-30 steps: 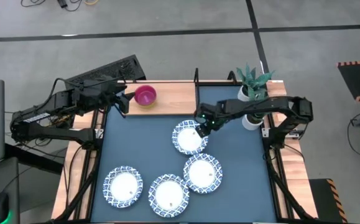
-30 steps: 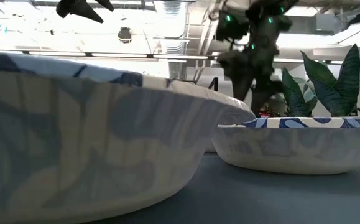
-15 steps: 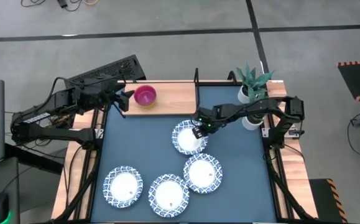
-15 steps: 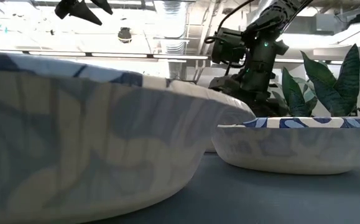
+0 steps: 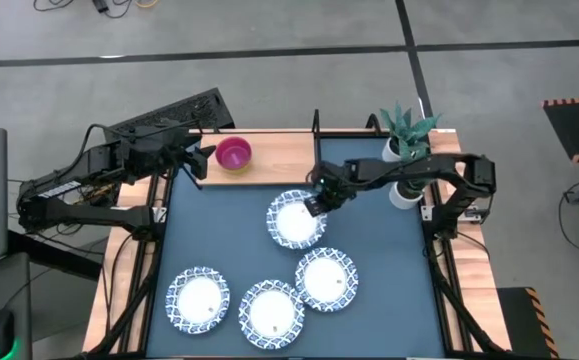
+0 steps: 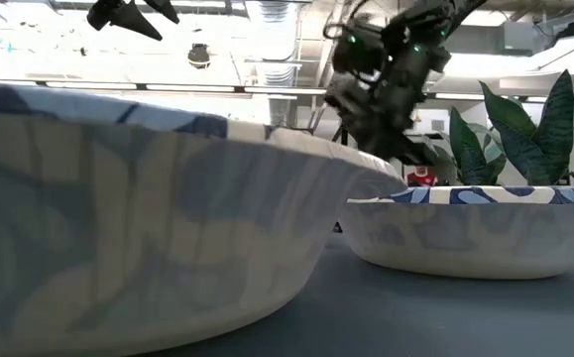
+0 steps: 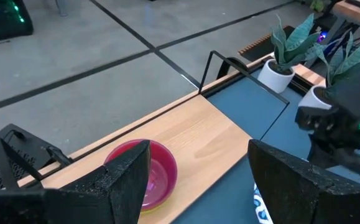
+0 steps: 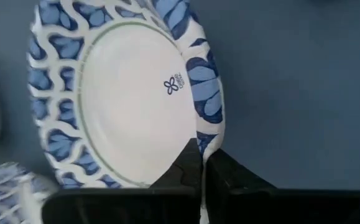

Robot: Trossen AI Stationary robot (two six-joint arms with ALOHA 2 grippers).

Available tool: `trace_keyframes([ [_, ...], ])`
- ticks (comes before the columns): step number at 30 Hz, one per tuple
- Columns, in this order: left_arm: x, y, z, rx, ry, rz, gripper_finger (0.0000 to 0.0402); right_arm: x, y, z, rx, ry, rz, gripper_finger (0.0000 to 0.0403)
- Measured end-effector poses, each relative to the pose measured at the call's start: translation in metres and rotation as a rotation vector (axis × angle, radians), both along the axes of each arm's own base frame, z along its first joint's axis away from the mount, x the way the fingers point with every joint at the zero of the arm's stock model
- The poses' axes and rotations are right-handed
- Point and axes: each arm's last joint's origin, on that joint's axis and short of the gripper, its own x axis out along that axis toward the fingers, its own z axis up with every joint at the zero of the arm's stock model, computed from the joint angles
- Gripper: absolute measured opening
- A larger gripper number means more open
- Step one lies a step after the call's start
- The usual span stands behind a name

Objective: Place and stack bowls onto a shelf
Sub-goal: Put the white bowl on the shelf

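Note:
Four white bowls with blue patterned rims are on the blue table. Three rest on their bases near the front edge (image 5: pixel 198 298) (image 5: pixel 273 312) (image 5: pixel 327 278). The fourth bowl (image 5: pixel 291 224) is at mid table, with my right gripper (image 5: pixel 315 202) shut on its rim. A magenta bowl (image 5: pixel 234 154) stands on the light wooden shelf (image 5: pixel 274 157) at the far edge. My left gripper (image 5: pixel 201 160) hovers open just left of it, and the magenta bowl (image 7: pixel 161 174) shows between its fingers in the left wrist view. My right gripper pinches the bowl's rim (image 8: pixel 208 138) on its far right side, one finger inside the bowl and one outside. The fingers come from above, slanting in from the table's right. Whether the bowl's base is still on the table I cannot tell.
Two white plant pots (image 5: pixel 401 150) (image 5: pixel 404 195) stand at the far right, close to my right arm. A black wire post (image 5: pixel 316 130) rises at the shelf's right end. In the low view a large bowl (image 6: pixel 148 218) and a second bowl (image 6: pixel 475 228) fill the foreground.
My right gripper has come down onto the bowl's far right rim and shut on it. It has then gone a little toward the table's left edge, and the bowl has shifted left with it.

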Motion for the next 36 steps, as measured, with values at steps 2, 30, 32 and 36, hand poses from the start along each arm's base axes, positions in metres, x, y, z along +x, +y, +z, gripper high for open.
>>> trace_keyframes([
  [2,0.000,0.000,0.000,0.000,-0.001,0.000,0.0255,0.004,-0.005,0.015,0.002,-0.041,0.022,0.0021],
  [30,0.001,0.002,0.000,0.018,0.006,0.057,0.0255,-0.018,-0.168,0.174,-0.949,-0.328,0.024,0.0021],
  [32,0.002,0.002,-0.001,0.017,0.011,0.057,0.0255,-0.013,-0.172,0.166,-0.964,-0.313,0.081,0.0021],
  [36,0.005,0.003,-0.003,0.012,0.027,0.057,0.0255,0.005,-0.182,0.144,-0.972,-0.243,0.198,0.0021],
])
